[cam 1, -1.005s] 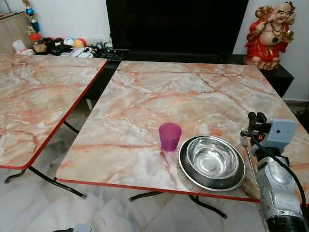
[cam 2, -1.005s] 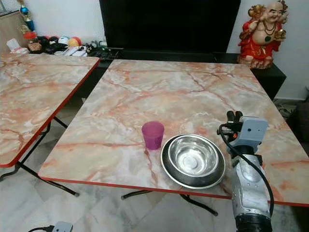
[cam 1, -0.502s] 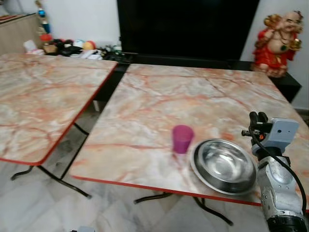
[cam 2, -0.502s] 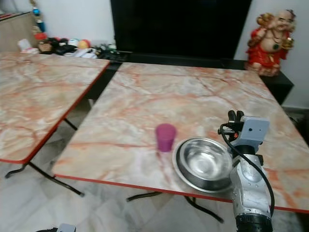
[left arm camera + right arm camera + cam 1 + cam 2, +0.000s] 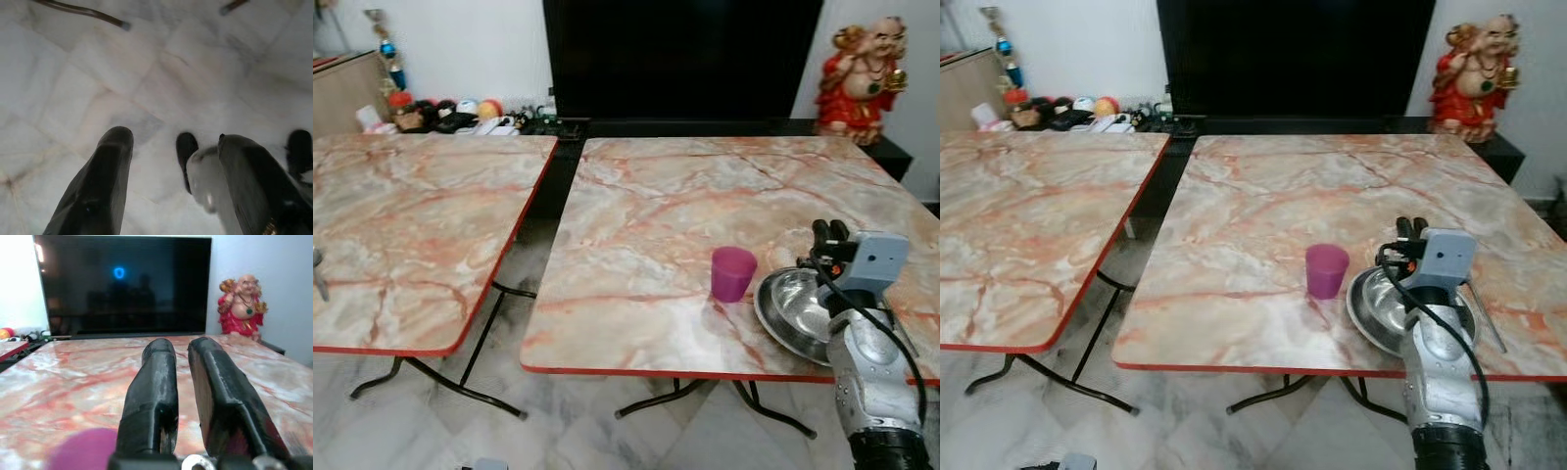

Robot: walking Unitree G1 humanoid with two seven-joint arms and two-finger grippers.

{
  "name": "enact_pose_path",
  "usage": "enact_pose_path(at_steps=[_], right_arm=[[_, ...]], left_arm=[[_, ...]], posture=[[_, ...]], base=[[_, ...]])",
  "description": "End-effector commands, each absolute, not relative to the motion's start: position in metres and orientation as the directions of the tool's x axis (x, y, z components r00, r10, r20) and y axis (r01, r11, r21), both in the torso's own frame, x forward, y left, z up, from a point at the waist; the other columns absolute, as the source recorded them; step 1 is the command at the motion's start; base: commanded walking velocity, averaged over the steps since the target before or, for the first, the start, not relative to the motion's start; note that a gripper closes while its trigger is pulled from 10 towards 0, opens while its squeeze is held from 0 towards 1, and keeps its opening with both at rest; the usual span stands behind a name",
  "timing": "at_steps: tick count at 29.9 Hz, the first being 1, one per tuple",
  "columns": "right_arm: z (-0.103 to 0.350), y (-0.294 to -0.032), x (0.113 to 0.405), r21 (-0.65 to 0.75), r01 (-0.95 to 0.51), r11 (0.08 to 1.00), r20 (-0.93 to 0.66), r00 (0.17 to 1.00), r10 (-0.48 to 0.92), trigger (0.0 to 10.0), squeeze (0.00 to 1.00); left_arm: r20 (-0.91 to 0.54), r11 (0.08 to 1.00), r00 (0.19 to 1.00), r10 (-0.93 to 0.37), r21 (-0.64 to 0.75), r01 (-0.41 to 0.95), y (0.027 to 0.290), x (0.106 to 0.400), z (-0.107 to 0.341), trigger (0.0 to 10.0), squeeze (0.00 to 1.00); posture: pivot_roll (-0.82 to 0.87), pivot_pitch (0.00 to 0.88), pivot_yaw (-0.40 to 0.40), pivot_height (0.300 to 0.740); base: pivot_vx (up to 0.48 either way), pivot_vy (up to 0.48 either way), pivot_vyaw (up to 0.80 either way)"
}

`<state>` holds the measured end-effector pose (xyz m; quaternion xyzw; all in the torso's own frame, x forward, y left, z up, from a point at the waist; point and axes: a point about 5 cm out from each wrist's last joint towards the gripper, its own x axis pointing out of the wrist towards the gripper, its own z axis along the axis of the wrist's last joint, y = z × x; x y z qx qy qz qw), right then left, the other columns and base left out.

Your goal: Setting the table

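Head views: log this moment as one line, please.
purple cup upright beside steel bowl | both near front edge of right table | right gripper raised over bowl, empty | left gripper over floor

Glossy marble-look table (image 5: 636, 225), shiny steel bowl (image 5: 786, 311), matt plastic cup (image 5: 732, 273)

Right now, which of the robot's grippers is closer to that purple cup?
The right. The right gripper is raised over the table beside the steel bowl, just right of the cup. The left gripper hangs low over the floor tiles, away from the tabletop.
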<state>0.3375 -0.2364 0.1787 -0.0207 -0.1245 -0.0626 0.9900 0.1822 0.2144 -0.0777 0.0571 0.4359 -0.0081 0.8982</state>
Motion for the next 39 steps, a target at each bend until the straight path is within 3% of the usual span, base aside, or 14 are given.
enact_pose_path(at_steps=[1, 39], right_arm=[[0.185, -0.226, 0.341, -0.029, 0.094, 0.995, 0.269, 0.96, -0.083, 10.0, 0.0], [0.181, -0.21, 0.343, -0.02, 0.053, 0.998, 0.254, 0.966, -0.046, 10.0, 0.0]], left_arm=[[-0.813, 0.994, 0.58, 0.058, 0.102, 0.044, 0.223, 0.169, -0.083, 10.0, 0.0], [-0.842, 0.994, 0.535, 0.071, 0.107, 0.036, 0.225, 0.151, -0.09, 10.0, 0.0]], posture=[[0.0, 0.04, 0.014, 0.74], [0.01, 0.073, 0.011, 0.74]], base=[[0.0, 0.48, 0.0], [0.0, 0.48, 0.0]])
